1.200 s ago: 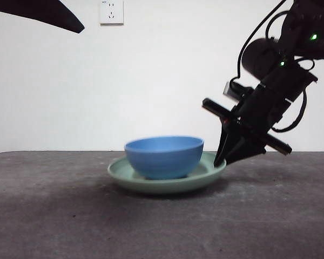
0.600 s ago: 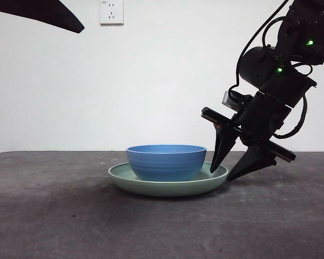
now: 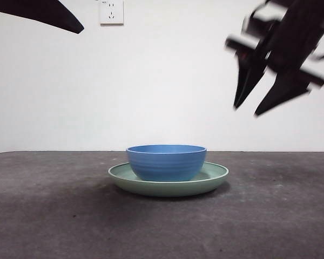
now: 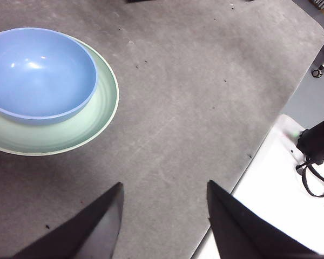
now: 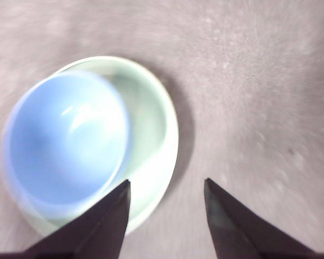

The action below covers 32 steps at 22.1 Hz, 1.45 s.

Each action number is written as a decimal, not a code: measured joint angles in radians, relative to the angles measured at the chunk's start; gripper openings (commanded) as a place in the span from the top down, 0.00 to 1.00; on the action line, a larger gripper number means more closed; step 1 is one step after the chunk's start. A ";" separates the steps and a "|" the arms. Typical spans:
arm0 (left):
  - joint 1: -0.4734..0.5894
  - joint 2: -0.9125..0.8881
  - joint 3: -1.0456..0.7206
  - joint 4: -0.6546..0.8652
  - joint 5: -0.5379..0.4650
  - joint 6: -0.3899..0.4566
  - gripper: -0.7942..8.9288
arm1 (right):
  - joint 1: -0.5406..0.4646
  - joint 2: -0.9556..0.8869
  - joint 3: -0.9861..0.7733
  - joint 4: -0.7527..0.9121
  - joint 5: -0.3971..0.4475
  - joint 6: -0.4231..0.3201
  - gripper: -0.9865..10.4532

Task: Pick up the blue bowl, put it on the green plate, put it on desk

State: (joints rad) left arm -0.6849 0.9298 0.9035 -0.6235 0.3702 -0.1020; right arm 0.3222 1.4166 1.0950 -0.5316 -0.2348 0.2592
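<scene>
While resting on the desk [image 3: 54, 216], green plate [image 3: 210, 178] lies flat and carries blue bowl [image 3: 166, 162], upright, set off-centre toward one rim. Right gripper [image 3: 262, 105]: raised well above and beside the plate, motion-blurred, jaws spread, holding nothing. Left gripper [image 4: 162, 216]: waiting high at a top corner, jaws apart, empty. Wall socket [image 3: 111, 11]: on white wall behind.

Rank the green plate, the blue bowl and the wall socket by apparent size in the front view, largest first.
1. green plate, the widest of the three.
2. blue bowl, narrower than the plate under it, though taller.
3. wall socket, smallest as seen, but it is on the far wall, so distance shrinks it.
</scene>
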 measured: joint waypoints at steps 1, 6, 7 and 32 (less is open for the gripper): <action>0.000 0.000 0.000 0.000 0.000 0.000 0.66 | 0.005 -0.058 0.000 -0.045 0.000 -0.022 0.73; 0.000 0.000 0.000 0.000 0.000 0.000 0.66 | 0.048 -0.322 0.000 -0.281 -0.002 -0.100 0.73; 0.000 0.000 0.000 0.000 0.000 0.000 0.66 | 0.056 -0.355 -0.001 -0.303 -0.002 -0.103 0.73; 0.000 0.000 0.000 0.000 0.000 0.000 0.67 | 0.141 -0.771 -0.314 -0.352 -0.103 -0.106 0.73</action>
State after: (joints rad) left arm -0.6849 0.9302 0.9035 -0.6235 0.3702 -0.1020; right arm 0.4633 0.6456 0.7807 -0.8837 -0.3378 0.1535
